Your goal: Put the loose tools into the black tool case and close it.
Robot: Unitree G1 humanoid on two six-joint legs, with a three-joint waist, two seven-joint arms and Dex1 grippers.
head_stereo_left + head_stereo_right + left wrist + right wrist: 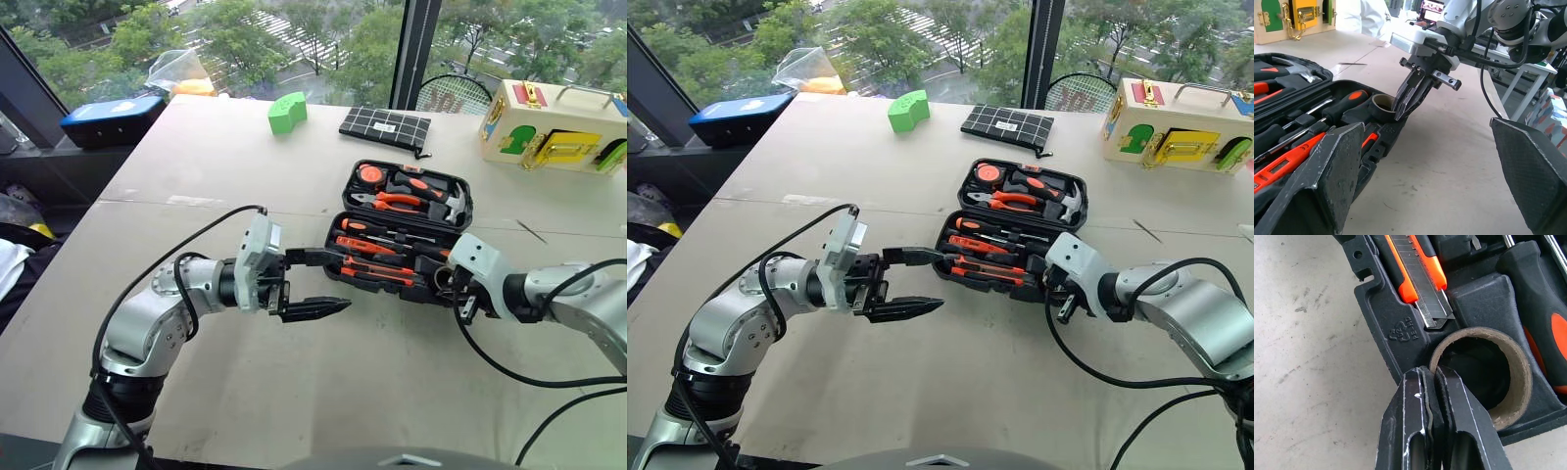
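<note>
Behind the big window, trees and a road can be seen, and a pale grey surface [294, 392] is stretched out in front of it. Going left to right: a blue box [111, 117] is parked at the far left edge, then a green block [287, 112] and a flat black grid-patterned pouch [385, 127] further along, and a wooden latch board [554, 125] is set at the far right.

Near the middle, the left gripper [313, 284] is held level with its fingers spread wide apart, one finger laid right at the left end of the black tool case [397, 230]. Nothing is gripped by it.

The case is lying open, lid flipped back. The screwdrivers [382, 250] and the utility knife [1418, 274] look to be seated in their slots already, so most of the loading seems done.

At the case's right end, the right gripper [1432, 418] is pressed shut, fingertips tucked against the rim of the tape roll [1498, 377], which sits in the corner pocket. Whether the roll is fully seated can't be told. What's left, by the looks of it: the lid swung over and the case latched.
</note>
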